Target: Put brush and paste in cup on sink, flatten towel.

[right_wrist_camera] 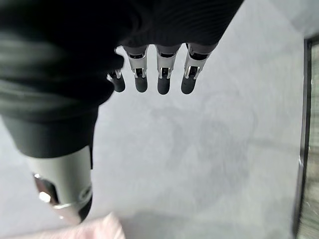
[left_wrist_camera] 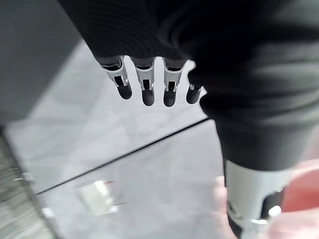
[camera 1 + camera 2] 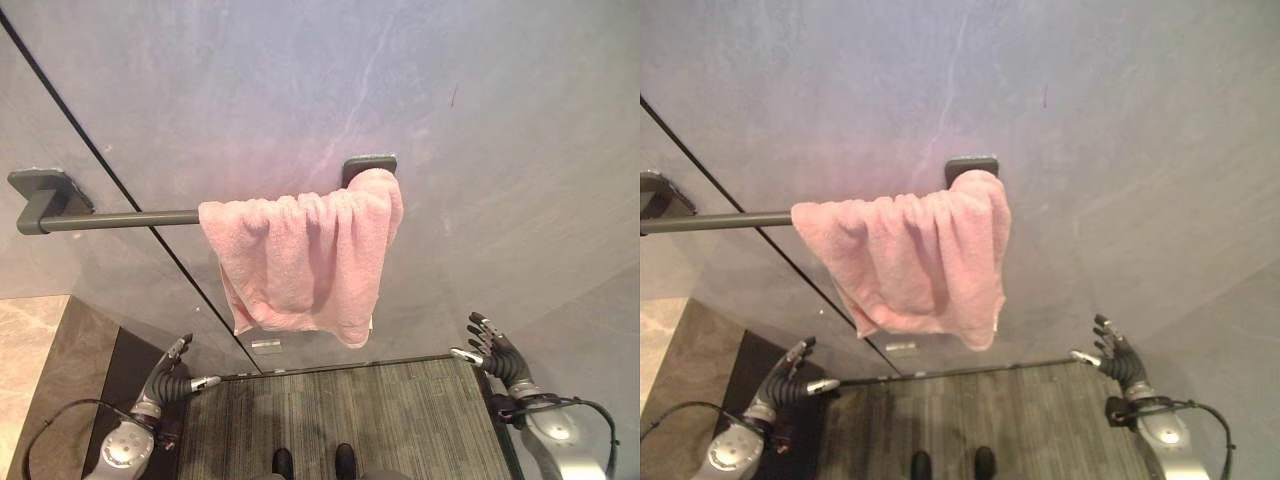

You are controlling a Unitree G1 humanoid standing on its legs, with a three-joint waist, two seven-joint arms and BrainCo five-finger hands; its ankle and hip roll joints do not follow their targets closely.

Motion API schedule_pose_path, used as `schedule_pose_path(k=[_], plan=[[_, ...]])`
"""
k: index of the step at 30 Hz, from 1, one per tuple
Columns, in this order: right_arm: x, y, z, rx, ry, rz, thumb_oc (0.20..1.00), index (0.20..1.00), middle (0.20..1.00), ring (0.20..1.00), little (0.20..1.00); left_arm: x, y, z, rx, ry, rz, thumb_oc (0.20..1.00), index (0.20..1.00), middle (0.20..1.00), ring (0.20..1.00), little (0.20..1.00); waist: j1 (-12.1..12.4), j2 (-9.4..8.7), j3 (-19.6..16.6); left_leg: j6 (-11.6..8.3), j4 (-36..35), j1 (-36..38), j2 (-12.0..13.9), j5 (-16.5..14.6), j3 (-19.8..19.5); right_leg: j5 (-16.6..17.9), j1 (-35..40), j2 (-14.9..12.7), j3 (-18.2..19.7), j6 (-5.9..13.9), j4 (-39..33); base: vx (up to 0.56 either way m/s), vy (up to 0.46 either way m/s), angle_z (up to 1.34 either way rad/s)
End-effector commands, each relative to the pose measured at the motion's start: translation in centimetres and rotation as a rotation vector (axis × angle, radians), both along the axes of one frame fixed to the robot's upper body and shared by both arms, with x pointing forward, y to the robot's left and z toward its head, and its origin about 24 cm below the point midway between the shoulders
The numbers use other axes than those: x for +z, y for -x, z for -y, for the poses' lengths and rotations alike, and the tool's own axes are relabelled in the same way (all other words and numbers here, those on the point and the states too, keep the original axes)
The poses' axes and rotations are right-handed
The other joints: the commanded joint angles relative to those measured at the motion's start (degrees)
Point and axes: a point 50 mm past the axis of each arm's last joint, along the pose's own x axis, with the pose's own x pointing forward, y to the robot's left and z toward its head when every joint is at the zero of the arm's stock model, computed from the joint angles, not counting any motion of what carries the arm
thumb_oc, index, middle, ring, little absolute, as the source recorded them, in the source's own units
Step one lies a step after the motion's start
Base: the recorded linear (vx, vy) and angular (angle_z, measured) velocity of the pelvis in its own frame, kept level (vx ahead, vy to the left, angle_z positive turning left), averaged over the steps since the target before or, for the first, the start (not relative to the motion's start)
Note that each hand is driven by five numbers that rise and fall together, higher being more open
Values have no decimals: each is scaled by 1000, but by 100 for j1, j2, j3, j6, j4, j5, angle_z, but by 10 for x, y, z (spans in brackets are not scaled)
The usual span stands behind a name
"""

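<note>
A pink towel (image 3: 305,258) hangs bunched up at the right end of a dark wall rail (image 3: 110,218), its folds gathered close to the right bracket (image 3: 368,165). My left hand (image 3: 172,378) is low at the lower left, fingers straight and holding nothing, well below the towel. At the lower right my right hand (image 3: 494,350) is likewise open and empty, off to the towel's right and below it. In the wrist views the fingers (image 2: 145,87) of the left hand and the fingers (image 1: 160,74) of the right hand point at the grey wall, with the pink towel's edge (image 1: 84,229) in a corner.
The grey wall (image 3: 480,120) fills most of the view, crossed by a dark diagonal seam (image 3: 150,225). The left bracket (image 3: 40,195) holds the rail's bare end. A striped grey floor mat (image 3: 350,415) lies below, and a marble-topped surface (image 3: 25,350) shows at the far left.
</note>
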Motion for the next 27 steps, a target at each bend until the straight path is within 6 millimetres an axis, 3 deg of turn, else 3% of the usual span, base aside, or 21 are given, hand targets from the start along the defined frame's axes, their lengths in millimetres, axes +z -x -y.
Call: schedule_pose_path(k=[1,3,4,6,10,17,20,27], plan=[[30,-14,-8,107,-138,125,1000,1000,1000,1000,1000,34,-15,-12,-69,-2,118,1000,1000,1000,1000,1000,11,-361,-174,-407,208,-8,190,-24,205,460,-175,-1229,-20,1096,334,0,0,0],[35,-16,-9,131,-136,131,1000,1000,1000,1000,1000,40,-17,-12,-84,8,132,1000,1000,1000,1000,1000,17,-367,-172,-405,206,-13,185,-22,199,478,-180,-1236,-17,1103,335,0,0,0],[46,-22,-14,203,-150,145,1000,1000,1000,1000,1000,55,-22,-12,-127,6,170,1000,1000,1000,1000,1000,40,-382,-178,-403,202,-23,176,-26,200,502,-185,-1260,-27,1119,330,0,0,0],[57,-30,-19,260,-140,161,1000,1000,1000,1000,1000,66,-28,-12,-155,17,194,1000,1000,1000,1000,1000,67,-403,-181,-398,205,-38,157,-30,197,528,-188,-1290,-45,1132,321,-10,18,0],[65,-46,-33,329,-179,172,1000,1000,1000,1000,1000,81,-42,-2,-228,29,229,1000,1000,1000,1000,1000,125,-432,-162,-366,247,-71,114,-56,190,600,-215,-1341,-47,1154,335,-13,20,2],[74,-74,-62,418,-176,202,1000,1000,1000,1000,1000,91,-67,15,-284,74,283,1000,1000,1000,1000,1000,186,-447,-126,-312,327,-124,37,-114,216,687,-268,-1432,-1,1195,331,-32,34,-1],[71,-88,-81,429,-220,212,1000,1000,1000,1000,1000,97,-81,36,-336,116,328,1000,1000,1000,1000,1000,195,-431,-115,-290,354,-153,-3,-129,240,706,-307,-1478,24,1200,330,-11,11,-1],[72,-102,-110,467,-247,234,1000,1000,1000,1000,1000,100,-92,63,-416,168,350,1000,1000,1000,1000,1000,194,-386,-98,-292,329,-143,4,-113,254,642,-311,-1470,14,1159,285,0,-2,-2]])
